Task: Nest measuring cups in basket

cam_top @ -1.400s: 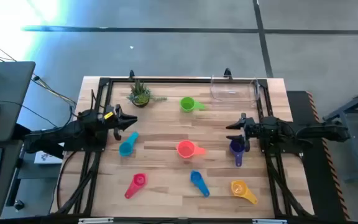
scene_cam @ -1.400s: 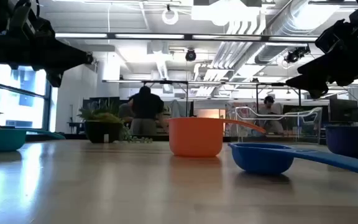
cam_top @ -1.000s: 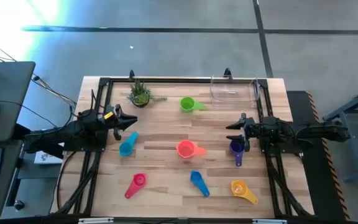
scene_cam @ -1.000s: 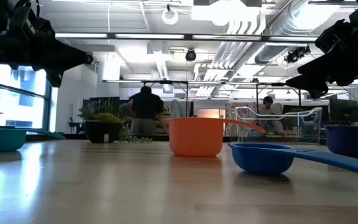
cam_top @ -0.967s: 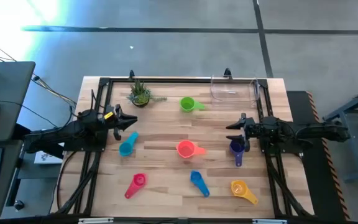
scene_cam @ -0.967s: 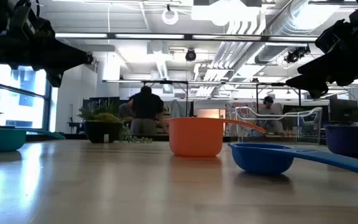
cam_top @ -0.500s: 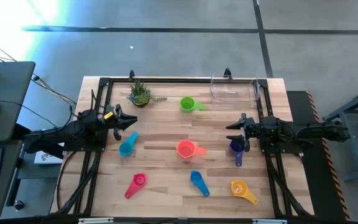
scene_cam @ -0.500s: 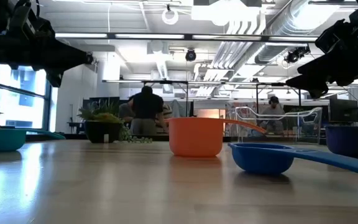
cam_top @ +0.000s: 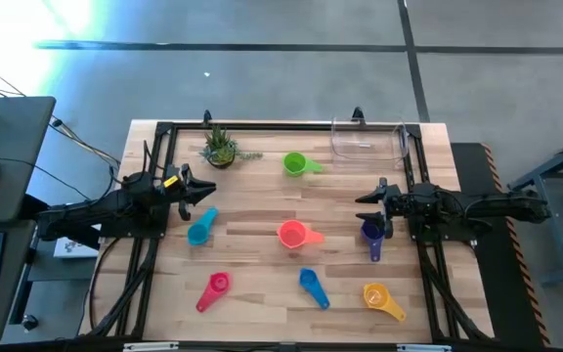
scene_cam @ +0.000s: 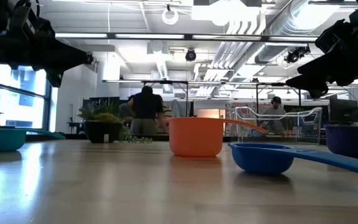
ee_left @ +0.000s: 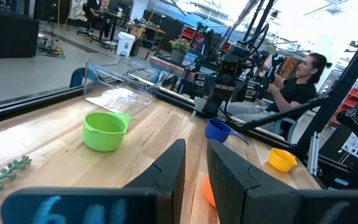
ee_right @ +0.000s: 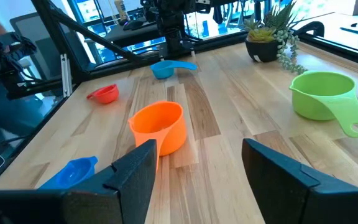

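Observation:
Seven measuring cups stand apart on the wooden table, each on its base: green [cam_top: 294,163], teal [cam_top: 200,227], orange-red [cam_top: 292,234], purple [cam_top: 371,233], pink [cam_top: 215,287], blue [cam_top: 311,285] and yellow [cam_top: 379,297]. The clear basket [cam_top: 368,140] sits at the far right corner. My left gripper [cam_top: 203,193] hovers at the left side, above and beyond the teal cup. It is open by a narrow gap [ee_left: 196,168] with nothing in it. My right gripper [cam_top: 368,207] hovers at the right side just over the purple cup. It is about half open and holds nothing.
A small potted plant [cam_top: 220,149] stands at the far left, near the green cup. A black frame [cam_top: 262,125] runs along the table's edges. People show in the room beyond the table [scene_cam: 145,109], one seated behind the right arm [ee_left: 297,87].

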